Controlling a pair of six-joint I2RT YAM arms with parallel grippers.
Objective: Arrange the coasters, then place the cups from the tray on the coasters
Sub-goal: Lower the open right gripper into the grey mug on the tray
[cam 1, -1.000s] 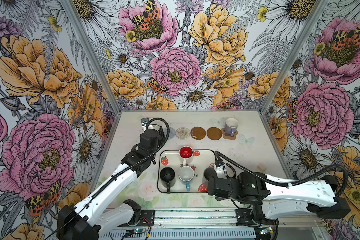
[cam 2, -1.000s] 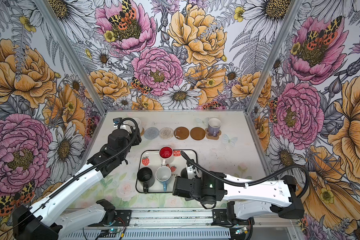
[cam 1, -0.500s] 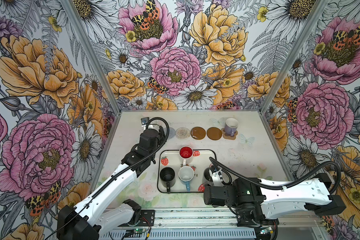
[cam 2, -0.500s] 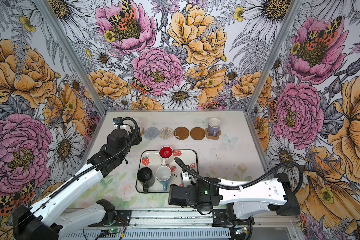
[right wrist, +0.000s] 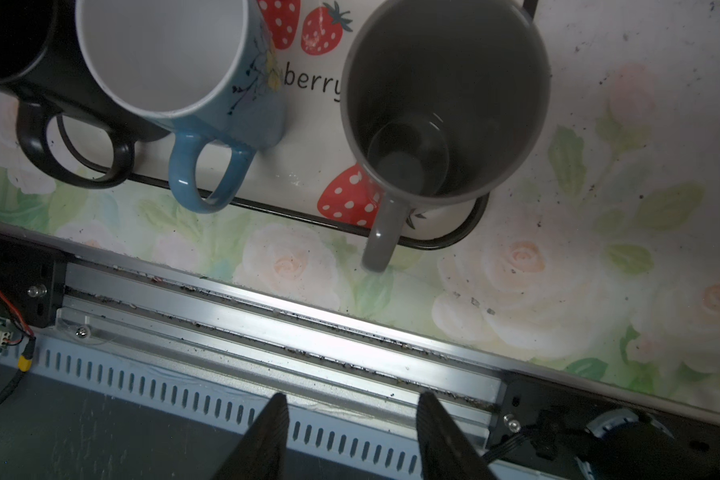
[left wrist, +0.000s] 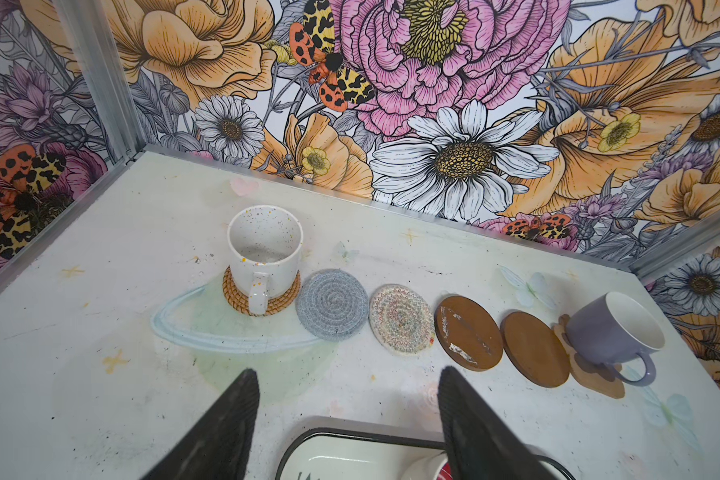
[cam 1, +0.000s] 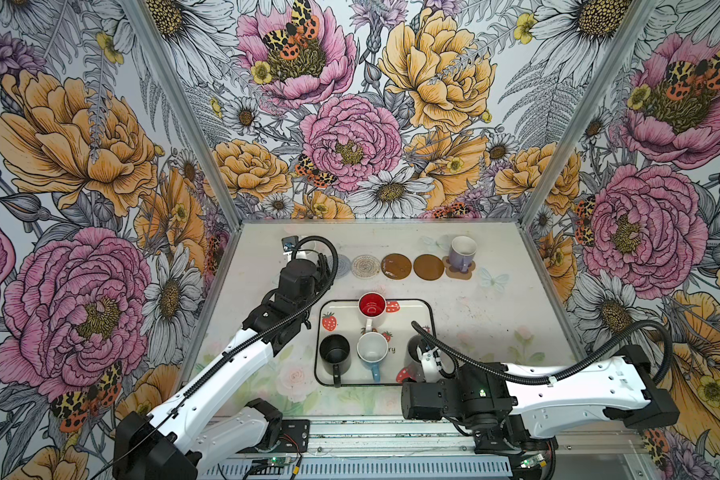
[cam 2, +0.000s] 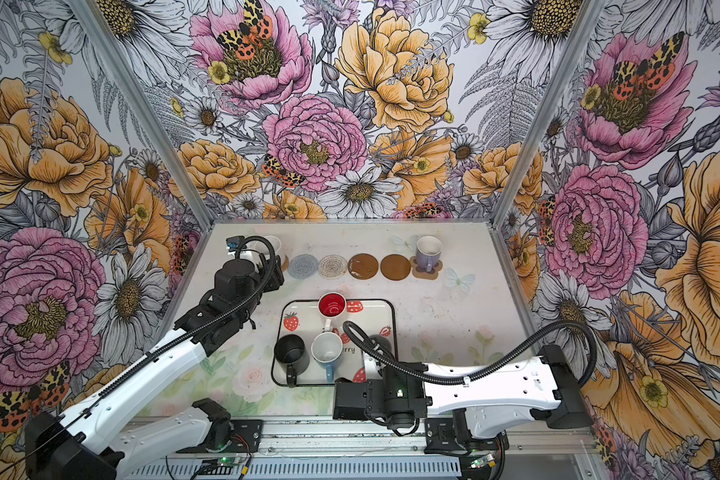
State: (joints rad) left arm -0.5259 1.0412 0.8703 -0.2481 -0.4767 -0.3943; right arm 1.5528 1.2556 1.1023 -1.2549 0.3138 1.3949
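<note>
Four cups (cam 1: 372,351) crowd the tray (cam 1: 404,311) near four bare coasters (cam 1: 396,266)

Tray (cam 1: 410,318) white, red strawberries; grey mug (right wrist: 445,104); lavender mug (left wrist: 603,332); speckled white mug (left wrist: 262,253); blue-grey coaster (left wrist: 332,304) woven

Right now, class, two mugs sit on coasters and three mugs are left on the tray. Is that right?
Not three: four mugs are left on the tray, the red-lined, black, blue and grey, as a top view and the right wrist view show. Two mugs, white and lavender, do sit on coasters.
</note>
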